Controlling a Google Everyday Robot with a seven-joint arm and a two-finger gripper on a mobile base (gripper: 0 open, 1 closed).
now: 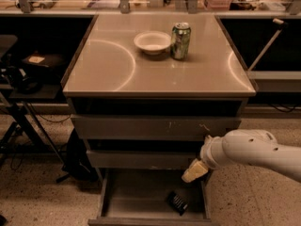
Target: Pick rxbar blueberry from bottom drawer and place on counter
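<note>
The rxbar blueberry (177, 203), a small dark bar with white lettering, lies flat on the grey floor of the pulled-out bottom drawer (136, 197), toward its front right. My gripper (193, 171) hangs on the white arm coming in from the right, above the drawer's right side, a little above and right of the bar and apart from it. The counter (108, 65) is the glossy beige top above the drawers.
On the counter stand a white bowl (152, 42) and a green soda can (180, 41) beside it. Two closed drawers (141, 127) sit above the open one. A dark bag and stand legs (70, 159) are at the left of the cabinet.
</note>
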